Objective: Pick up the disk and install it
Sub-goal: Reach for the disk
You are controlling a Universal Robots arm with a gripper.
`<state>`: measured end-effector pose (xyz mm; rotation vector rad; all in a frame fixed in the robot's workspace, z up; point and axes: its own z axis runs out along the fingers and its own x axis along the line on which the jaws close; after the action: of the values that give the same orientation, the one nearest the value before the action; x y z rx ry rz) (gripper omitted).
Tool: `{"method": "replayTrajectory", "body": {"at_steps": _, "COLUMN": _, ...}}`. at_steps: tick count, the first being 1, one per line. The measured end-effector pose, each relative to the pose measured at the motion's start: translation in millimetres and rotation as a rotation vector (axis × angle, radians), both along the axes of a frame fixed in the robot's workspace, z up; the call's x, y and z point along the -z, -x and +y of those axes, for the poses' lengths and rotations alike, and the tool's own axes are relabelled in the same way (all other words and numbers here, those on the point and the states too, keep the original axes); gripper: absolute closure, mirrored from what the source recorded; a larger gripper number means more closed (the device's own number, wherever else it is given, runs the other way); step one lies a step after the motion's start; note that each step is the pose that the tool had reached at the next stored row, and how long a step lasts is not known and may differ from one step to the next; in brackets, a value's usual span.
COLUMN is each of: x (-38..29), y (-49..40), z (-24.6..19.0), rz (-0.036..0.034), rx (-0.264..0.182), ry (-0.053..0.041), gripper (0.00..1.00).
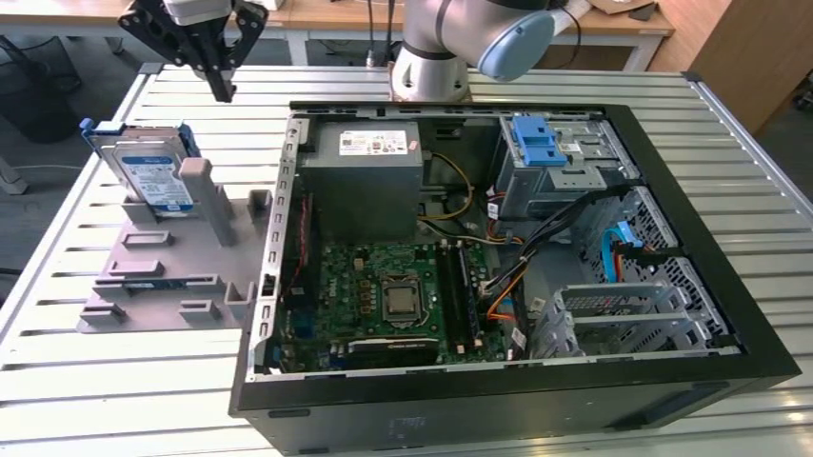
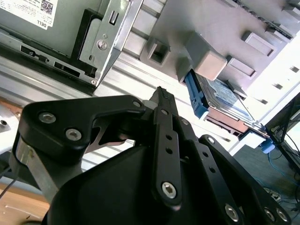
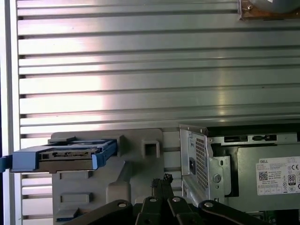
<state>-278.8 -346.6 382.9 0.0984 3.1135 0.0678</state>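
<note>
Silver metal hard disk in blue plastic bracket [image 1: 144, 176] stands on edge in a grey holder [image 1: 152, 276], nine o'clock of the black computer case [image 1: 508, 409]. Black gripper [image 1: 227, 90], fingers closed together and empty, hangs at the disk's one o'clock. Likely stiff, dense, shock-sensitive: grip the bracket's sides.

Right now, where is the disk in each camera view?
Exterior view: the disk stands on edge in the grey holder, on the exterior view's left of the computer case.
Second wrist view: the disk sits next to the holder's blocky post.
First wrist view: the disk shows edge-on against the holder.
Shared landmark: the grey holder.
</note>
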Motion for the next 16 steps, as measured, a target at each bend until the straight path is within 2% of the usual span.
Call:
{"method": "replayTrajectory", "body": {"at_steps": 10, "x": 0.6, "y": 12.5, "z": 0.8, "rz": -0.0001, "rx": 0.000, "ry": -0.0001, "gripper": 0.89}}
{"method": "replayTrajectory", "body": {"at_steps": 16, "x": 1.2, "y": 25.1, "z": 2.4, "rz": 0.0000, "rx": 0.000, "ry": 0.0001, "gripper": 0.89}}
